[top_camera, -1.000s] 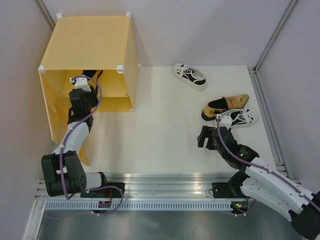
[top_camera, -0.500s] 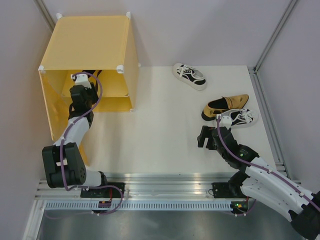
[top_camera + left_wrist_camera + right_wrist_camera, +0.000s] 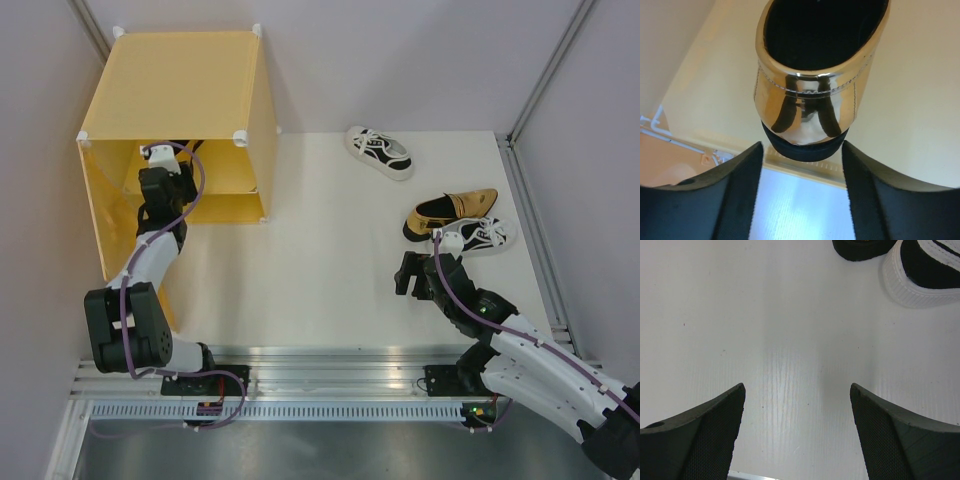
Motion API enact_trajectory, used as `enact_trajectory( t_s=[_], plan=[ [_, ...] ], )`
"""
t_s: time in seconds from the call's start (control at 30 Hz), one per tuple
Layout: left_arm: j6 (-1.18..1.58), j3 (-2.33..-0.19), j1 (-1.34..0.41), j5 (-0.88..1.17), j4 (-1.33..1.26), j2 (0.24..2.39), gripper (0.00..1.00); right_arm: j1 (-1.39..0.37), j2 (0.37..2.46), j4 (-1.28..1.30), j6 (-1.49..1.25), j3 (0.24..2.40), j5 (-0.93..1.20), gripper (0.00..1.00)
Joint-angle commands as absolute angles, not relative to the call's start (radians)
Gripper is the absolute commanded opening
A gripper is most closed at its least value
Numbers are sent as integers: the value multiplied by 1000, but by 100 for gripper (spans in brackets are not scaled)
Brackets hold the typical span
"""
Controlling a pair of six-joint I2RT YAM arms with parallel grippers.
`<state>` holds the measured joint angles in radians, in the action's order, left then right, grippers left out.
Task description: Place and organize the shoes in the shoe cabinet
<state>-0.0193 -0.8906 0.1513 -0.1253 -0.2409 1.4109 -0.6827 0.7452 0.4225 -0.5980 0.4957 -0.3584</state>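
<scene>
- Right end effector: low over the bare white surface, right of centre. Fingers spread wide, nothing between them. The wrist view shows only surface in the gap.
- Near white sneaker: on the surface just beyond the right end effector, lying crosswise with its toe toward the right edge. Its white-rimmed heel sits at the top right of the right wrist view, clear of the fingers.
- Gold loafer on the surface: directly behind that sneaker, side by side with it and touching or nearly so. Black inside faces up, toe to the right.
- Left end effector: reached into the open front of the shoe cabinet. Fingers apart, one on each side of a heel, with a gap showing on both sides. No contact seen.
- Gold loafer in the cabinet: upright on a yellow panel inside. Its heel is at the panel's front edge and its toe points inward. The shiny heel mirrors both fingers. I cannot tell whether the panel is the shelf or the floor.
- Far white sneaker: alone near the back of the surface, well apart from the other pair and right of the cabinet.
- Shoe cabinet: back left corner, yellow-orange panels, white corner connectors.
</scene>
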Motion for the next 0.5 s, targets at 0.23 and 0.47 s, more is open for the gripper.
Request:
enact_trajectory(
  t_s=[0.23, 0.47],
  plan=[
    [26, -884, 155, -137, -151, 1237, 87, -680, 732, 416, -600, 503, -344, 89],
    [121, -845, 156, -110, 79, 1068, 98, -681, 736, 428, -595, 531, -354, 89]
  ],
)
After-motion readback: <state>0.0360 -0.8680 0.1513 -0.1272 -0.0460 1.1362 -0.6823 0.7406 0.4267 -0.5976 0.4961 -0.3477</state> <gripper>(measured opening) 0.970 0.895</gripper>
